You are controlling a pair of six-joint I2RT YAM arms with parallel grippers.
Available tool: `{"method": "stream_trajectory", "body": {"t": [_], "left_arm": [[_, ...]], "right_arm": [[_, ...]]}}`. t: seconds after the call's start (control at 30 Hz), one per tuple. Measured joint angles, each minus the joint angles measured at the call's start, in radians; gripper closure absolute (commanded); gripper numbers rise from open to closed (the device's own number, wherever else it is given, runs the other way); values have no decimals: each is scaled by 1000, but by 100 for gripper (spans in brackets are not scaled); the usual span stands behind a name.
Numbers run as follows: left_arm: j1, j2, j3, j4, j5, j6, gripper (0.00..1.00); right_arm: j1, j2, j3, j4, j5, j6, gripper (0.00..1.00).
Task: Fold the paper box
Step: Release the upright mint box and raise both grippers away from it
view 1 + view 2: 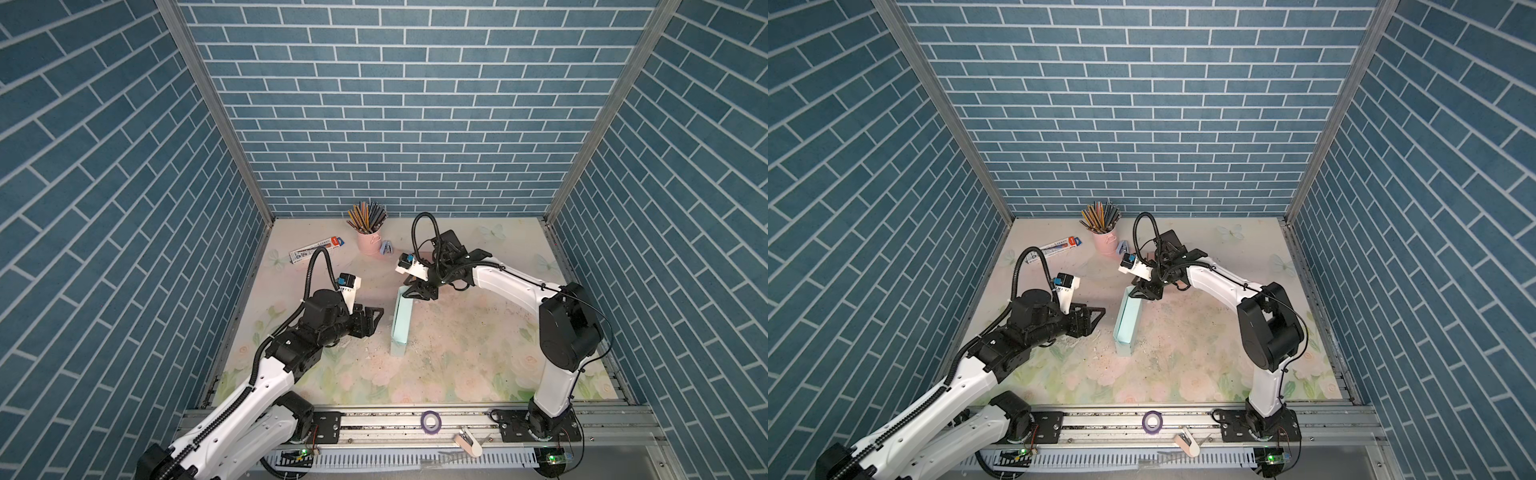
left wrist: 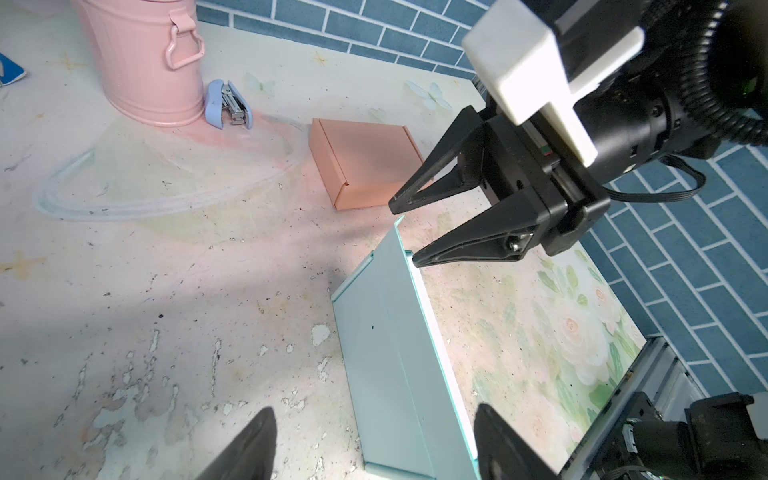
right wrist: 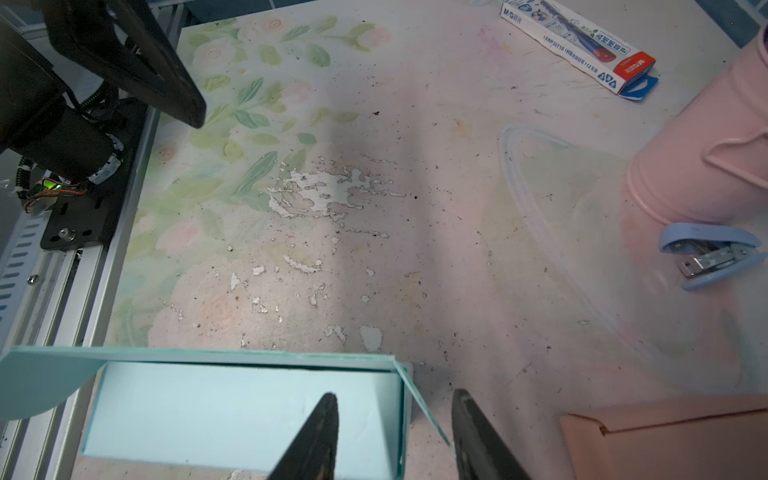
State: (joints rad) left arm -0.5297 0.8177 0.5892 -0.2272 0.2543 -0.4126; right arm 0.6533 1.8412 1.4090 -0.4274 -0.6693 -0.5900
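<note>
The teal paper box (image 1: 402, 324) lies long and narrow mid-table in both top views, its tray open upward (image 1: 1128, 322). My right gripper (image 1: 409, 293) hangs over its far end. In the right wrist view the jaws (image 3: 395, 419) stand open astride the end wall: one finger (image 3: 320, 436) is inside the tray, the other outside, beside a loose end flap (image 3: 424, 409) that leans outward. My left gripper (image 1: 374, 319) stands open just left of the box without touching it. In the left wrist view, the box's side wall (image 2: 386, 332) runs ahead between that gripper's fingertips (image 2: 374, 407).
A pink bucket of pencils (image 1: 369, 241), a blue stapler (image 1: 386, 248) and a pencil carton (image 1: 318, 248) stand at the back. A folded orange box (image 2: 365, 166) lies behind the right gripper. A purple tape roll (image 1: 431, 422) sits on the front rail.
</note>
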Motion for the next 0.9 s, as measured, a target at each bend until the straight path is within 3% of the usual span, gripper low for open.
{"method": "stream_trajectory", "body": {"t": [0.23, 0.57, 0.73, 0.9], "left_arm": [[6, -2, -6, 6, 0, -3, 26], [8, -2, -16, 16, 0, -10, 28], [9, -2, -16, 16, 0, -10, 28], [11, -2, -16, 17, 0, -11, 28]], "right_arm": [[0, 7, 0, -1, -13, -6, 69], [0, 14, 5, 1, -38, -6, 73], [1, 30, 21, 6, -39, -2, 55], [1, 38, 21, 20, -39, 2, 53]]}}
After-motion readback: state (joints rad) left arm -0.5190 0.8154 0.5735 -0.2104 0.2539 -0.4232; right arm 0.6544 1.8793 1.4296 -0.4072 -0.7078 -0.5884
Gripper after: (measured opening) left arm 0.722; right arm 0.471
